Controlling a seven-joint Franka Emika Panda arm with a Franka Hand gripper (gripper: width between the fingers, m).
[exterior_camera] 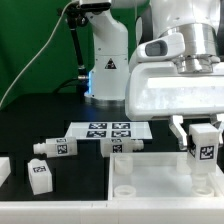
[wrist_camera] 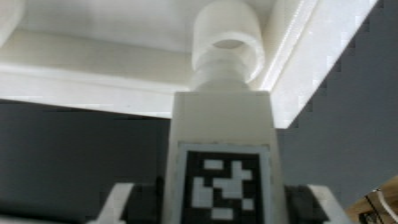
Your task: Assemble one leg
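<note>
My gripper [exterior_camera: 202, 133] is shut on a white leg [exterior_camera: 203, 143] with a black-and-white tag, held upright over the right part of the big white square top [exterior_camera: 150, 180]. In the wrist view the leg [wrist_camera: 222, 140] fills the middle, its narrow stub end pointing at a corner of the top [wrist_camera: 107, 60]. The fingers [wrist_camera: 128, 200] press both its sides. Three more legs lie on the black table: one [exterior_camera: 55, 148] left of centre, one [exterior_camera: 122, 146] by the top's far edge, one [exterior_camera: 41, 176] at the front left.
The marker board [exterior_camera: 105, 129] lies flat behind the legs. The robot base [exterior_camera: 108, 60] stands at the back against a green backdrop. Another white part [exterior_camera: 4, 170] sits at the exterior view's left edge.
</note>
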